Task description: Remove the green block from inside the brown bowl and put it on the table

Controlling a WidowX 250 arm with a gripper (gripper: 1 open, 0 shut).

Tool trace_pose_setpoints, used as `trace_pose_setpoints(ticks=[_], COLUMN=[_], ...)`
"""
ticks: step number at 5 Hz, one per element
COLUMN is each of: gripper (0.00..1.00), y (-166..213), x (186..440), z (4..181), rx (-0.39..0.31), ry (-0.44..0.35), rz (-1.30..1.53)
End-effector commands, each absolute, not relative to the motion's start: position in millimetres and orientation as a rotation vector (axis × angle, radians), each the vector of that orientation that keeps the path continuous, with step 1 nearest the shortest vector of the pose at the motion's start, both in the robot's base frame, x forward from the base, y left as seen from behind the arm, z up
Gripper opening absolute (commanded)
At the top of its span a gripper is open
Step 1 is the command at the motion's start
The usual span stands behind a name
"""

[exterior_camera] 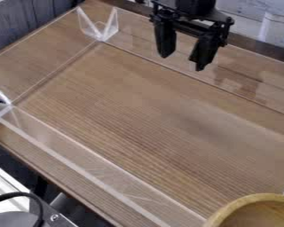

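My gripper (184, 50) hangs over the far side of the table (132, 115), pointing down, with its two black fingers (165, 40) spread apart and nothing between them. The brown bowl (254, 213) shows only as a curved piece of light tan rim at the bottom right corner, far from the gripper. The green block is out of view; the bowl's inside is cut off by the frame edge.
Low clear plastic walls (61, 151) edge the table on the left, front and back. A clear bracket (104, 28) stands at the far corner. A dark round fixture (20, 213) sits off the table at the bottom left.
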State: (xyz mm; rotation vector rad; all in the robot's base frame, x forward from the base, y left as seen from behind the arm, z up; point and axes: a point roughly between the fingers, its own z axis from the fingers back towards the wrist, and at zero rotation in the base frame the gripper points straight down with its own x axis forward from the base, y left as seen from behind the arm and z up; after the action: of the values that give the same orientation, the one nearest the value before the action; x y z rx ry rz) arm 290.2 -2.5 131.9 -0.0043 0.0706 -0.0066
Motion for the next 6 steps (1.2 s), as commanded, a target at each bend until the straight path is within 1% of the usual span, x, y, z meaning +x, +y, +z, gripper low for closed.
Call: trace_pose_setpoints(ticks=[1, 2, 4, 6], gripper=[1.00, 1.00, 1.00, 1.00], y=[-2, 3, -1, 39], x=[288, 298, 292, 287], z=[124.3, 125.9, 119.2, 118.5], rx=[-0.015, -0.043, -0.024, -0.003], ry=[0.122, 0.159, 0.177, 0.101], rz=[-0.007, 0.003, 0.012, 0.007])
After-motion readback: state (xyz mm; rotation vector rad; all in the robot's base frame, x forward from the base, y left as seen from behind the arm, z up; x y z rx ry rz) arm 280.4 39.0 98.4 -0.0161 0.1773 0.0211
